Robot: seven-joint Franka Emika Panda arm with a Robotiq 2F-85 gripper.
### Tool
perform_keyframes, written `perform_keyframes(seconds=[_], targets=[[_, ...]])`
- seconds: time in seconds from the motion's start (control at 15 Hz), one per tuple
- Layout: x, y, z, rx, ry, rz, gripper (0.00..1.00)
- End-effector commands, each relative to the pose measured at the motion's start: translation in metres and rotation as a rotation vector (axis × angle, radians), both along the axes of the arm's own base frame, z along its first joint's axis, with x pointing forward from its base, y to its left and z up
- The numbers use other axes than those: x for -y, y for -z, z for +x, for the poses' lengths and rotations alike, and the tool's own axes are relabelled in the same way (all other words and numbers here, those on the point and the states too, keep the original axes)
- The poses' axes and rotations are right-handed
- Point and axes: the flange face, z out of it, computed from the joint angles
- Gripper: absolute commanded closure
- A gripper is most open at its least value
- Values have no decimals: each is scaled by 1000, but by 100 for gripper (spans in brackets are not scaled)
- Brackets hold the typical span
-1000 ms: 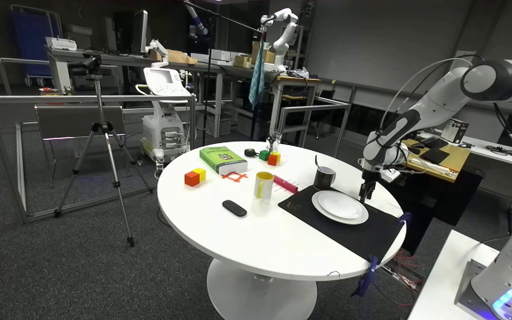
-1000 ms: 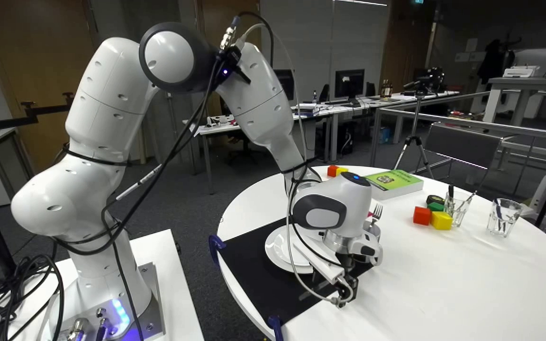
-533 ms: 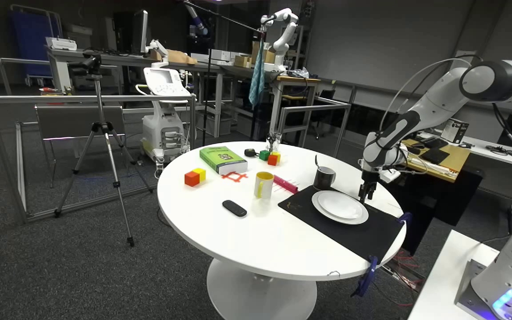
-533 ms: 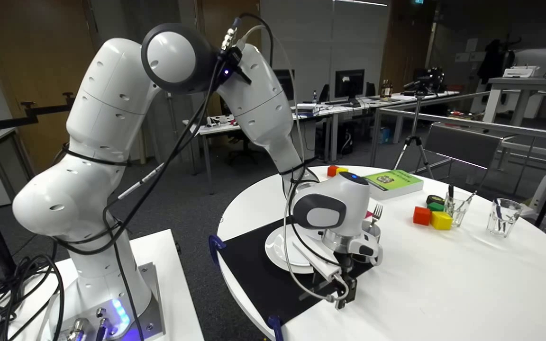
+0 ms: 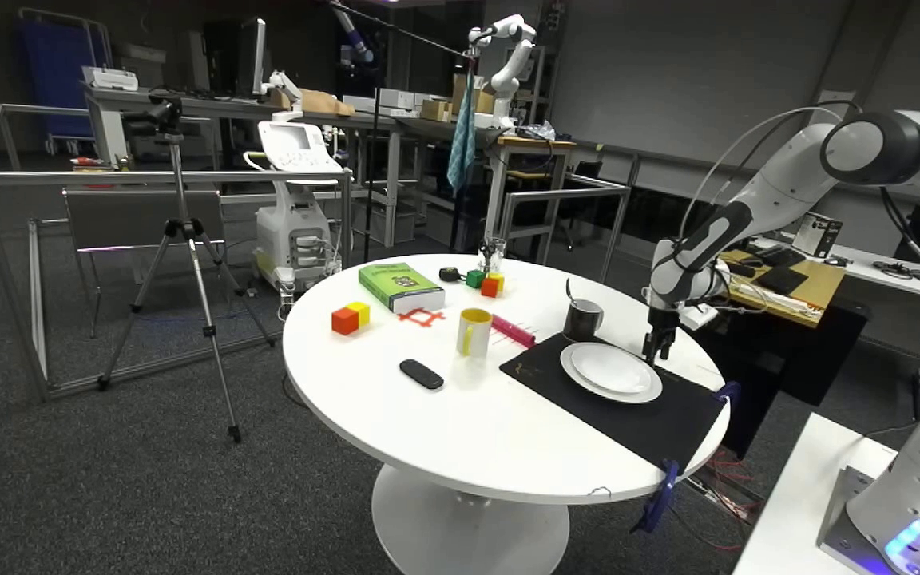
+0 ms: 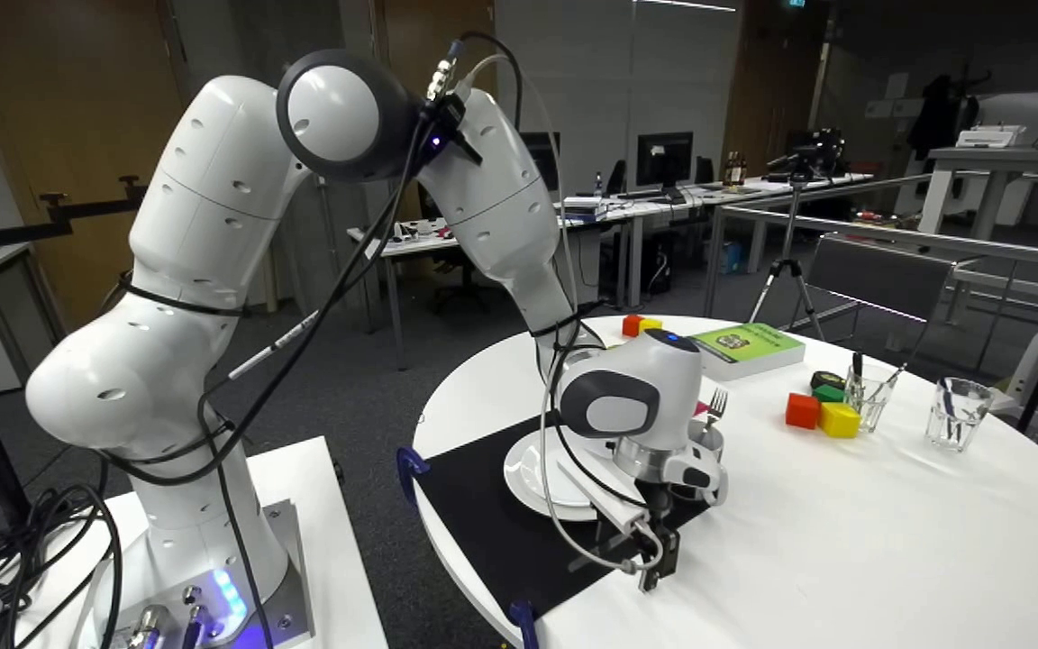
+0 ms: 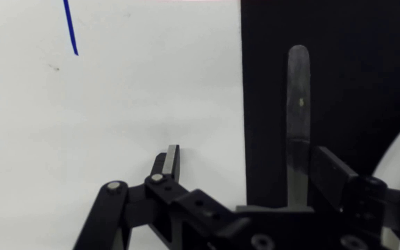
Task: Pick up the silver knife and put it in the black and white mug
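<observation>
The silver knife [image 7: 299, 100] lies on the black placemat [image 7: 266, 121] in the wrist view; its lower part passes behind my gripper's body. My gripper [image 7: 247, 150] is open and empty. Its right finger is close beside the knife, and its left finger is over the white table, left of the mat's edge. In an exterior view the gripper [image 5: 657, 358] is low beside the white plates. The black and white mug [image 5: 582, 321] stands upright behind the plates, looking mostly dark, with a utensil in it. The mug [image 6: 706, 438] is partly hidden by the arm, a fork sticking out.
Two stacked white plates [image 5: 612, 374] sit on the mat beside the gripper. A white mug with yellow inside [image 5: 473, 339], a pink item [image 5: 513, 331], coloured blocks [image 6: 820, 415], a green book [image 6: 747, 348] and glasses [image 6: 956, 415] stand on the table. Blue clamps [image 6: 410, 467] hold the mat.
My arm has sunk very slightly and the gripper is a little lower. The fingers show no visible change; the mug and plates have not moved.
</observation>
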Motion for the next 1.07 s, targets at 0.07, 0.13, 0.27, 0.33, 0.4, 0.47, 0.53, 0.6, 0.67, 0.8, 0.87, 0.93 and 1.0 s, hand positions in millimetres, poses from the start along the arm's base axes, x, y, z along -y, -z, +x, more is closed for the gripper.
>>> perform_keyframes(seconds=[0.07,0.13,0.27,0.33,0.4,0.47,0.53,0.6,0.67,0.8,0.87,0.93,1.0], targets=[[9,0,5,-8,-13,-53,0],[11,-1,4,-11,-16,-58,0],[18,-2,4,-9,-16,-66,0],[22,-4,3,-9,-10,-68,0],[26,-4,3,-5,-4,-71,0],[31,-5,4,-3,7,-69,0],[34,-6,4,0,13,-70,0],[36,-7,4,2,17,-72,0],[39,-8,4,3,21,-72,0],[43,-8,5,5,27,-78,0],[43,-8,5,4,27,-80,0],[43,-8,6,0,27,-78,0],[42,-9,6,-6,19,-73,0]])
